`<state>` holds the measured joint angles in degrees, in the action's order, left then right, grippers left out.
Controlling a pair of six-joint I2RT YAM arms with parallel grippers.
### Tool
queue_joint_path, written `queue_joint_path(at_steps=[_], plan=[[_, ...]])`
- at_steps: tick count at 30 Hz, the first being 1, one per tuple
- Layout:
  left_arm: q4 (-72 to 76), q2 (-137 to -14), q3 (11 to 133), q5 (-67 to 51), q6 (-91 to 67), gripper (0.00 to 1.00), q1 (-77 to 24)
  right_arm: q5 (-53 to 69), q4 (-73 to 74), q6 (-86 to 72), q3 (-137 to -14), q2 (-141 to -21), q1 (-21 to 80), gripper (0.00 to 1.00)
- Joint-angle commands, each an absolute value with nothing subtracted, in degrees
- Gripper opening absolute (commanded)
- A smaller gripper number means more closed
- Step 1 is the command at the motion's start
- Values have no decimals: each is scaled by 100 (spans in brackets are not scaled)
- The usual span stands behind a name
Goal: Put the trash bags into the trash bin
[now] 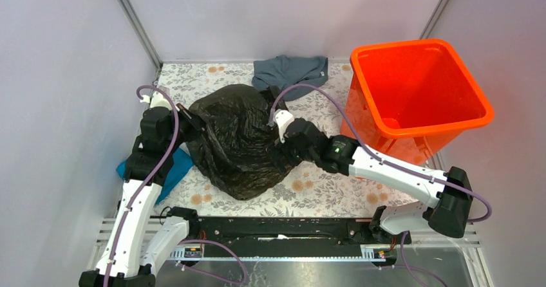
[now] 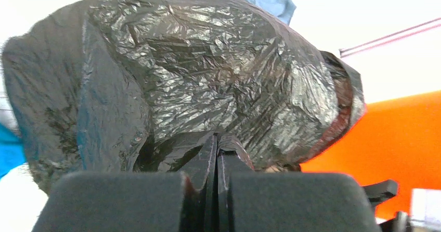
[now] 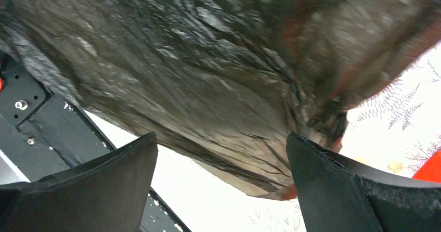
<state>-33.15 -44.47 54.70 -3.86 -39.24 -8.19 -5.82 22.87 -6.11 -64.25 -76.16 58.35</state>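
The left arm [image 1: 132,216] and right arm [image 1: 393,170] had white shells, black joints, purple cables [image 1: 175,129] and black padded fingers [image 3: 104,182].

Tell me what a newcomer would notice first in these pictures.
A big crinkled black bag lies in the middle of the table, and a bright orange bin stands empty at the far right. The left jaws are pinched shut on the bag's left edge; the right jaws are open at its right side.

The left gripper [image 2: 216,141] is pinched closed on the trash bag [image 2: 208,71]. The right gripper [image 3: 221,149] gapes wide, its arm stretched leftward.
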Motion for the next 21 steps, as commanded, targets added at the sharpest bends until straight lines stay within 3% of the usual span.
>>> queue_joint_path(at_steps=[1,11,21], plan=[[-2732,-4350,5319,-1076,-4300,0,-800,-1524,1513,-530,-6360,-7823,6597,100],[-2604,-4290,5649,-1823,-4801,0,-800,-1512,-812,43,-5756,-7938,7564,100],[-2154,-4775,6949,-2316,-5247,0,-800,-2085,-1449,-389,-7093,-8431,7576,100]])
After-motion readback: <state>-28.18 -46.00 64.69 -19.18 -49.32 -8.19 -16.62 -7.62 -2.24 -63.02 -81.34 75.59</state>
